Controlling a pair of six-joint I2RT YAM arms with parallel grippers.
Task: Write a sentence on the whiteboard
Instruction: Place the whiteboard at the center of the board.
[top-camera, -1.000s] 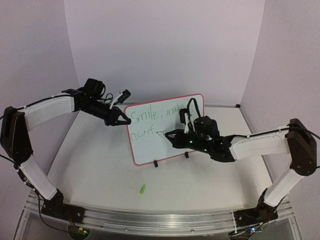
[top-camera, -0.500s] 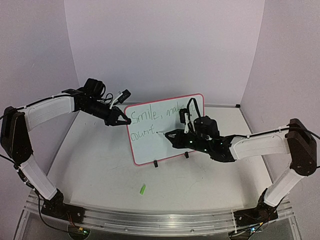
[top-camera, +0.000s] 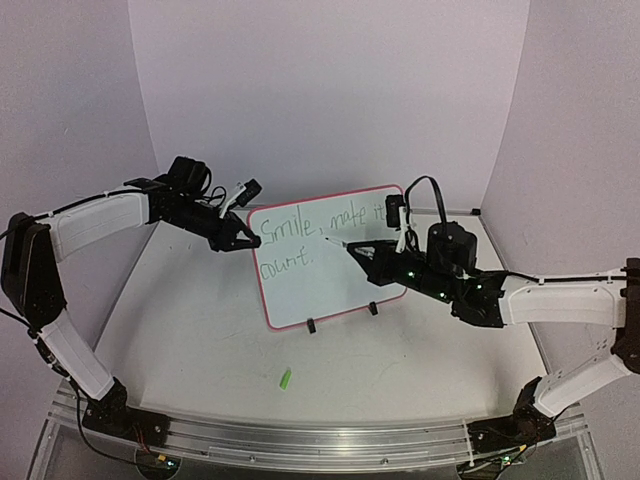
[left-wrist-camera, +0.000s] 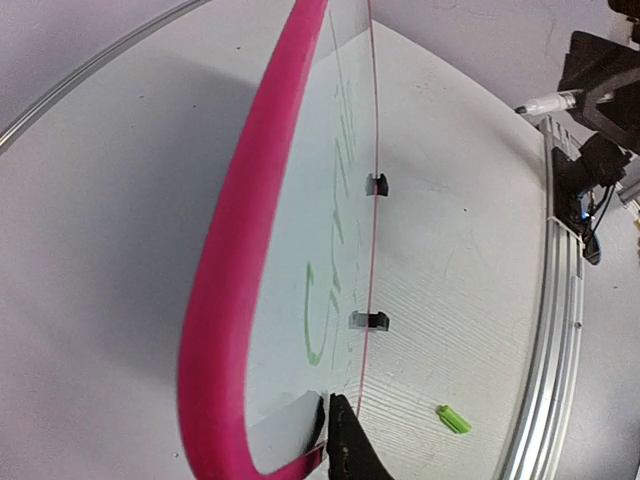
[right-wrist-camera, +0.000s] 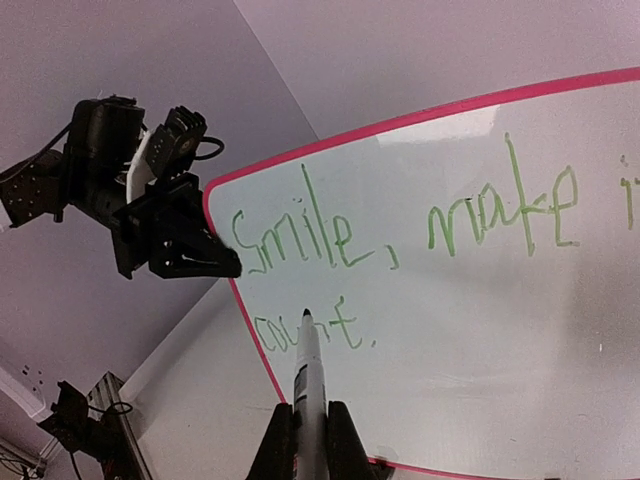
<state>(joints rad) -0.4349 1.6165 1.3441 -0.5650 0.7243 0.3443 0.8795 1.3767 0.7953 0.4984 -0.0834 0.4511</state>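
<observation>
1. Nearby, a green cap (top-camera: 285, 378) lies on the white bench (top-camera: 180, 330) toward its near edge, in front of the whiteboard (top-camera: 320, 295).
2. That whiteboard stands mid-bench on clip feet (top-camera: 312, 326), with the green sentence (top-camera: 298, 233) on it.
3. Its left rim is clamped in the left jaws; the right jaws clamp a marker (right-wrist-camera: 308, 370) by the writing.
4. Lilac walls (top-camera: 330, 90) surround.

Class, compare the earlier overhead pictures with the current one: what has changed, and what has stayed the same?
The right hand, gripping the slim white marker, pulled back to the right; the tip left the end of "count." and now sits higher. The left hand still pinches an upper corner of the pink-rimmed white board. Board, green writing and small green piece stayed put.
</observation>
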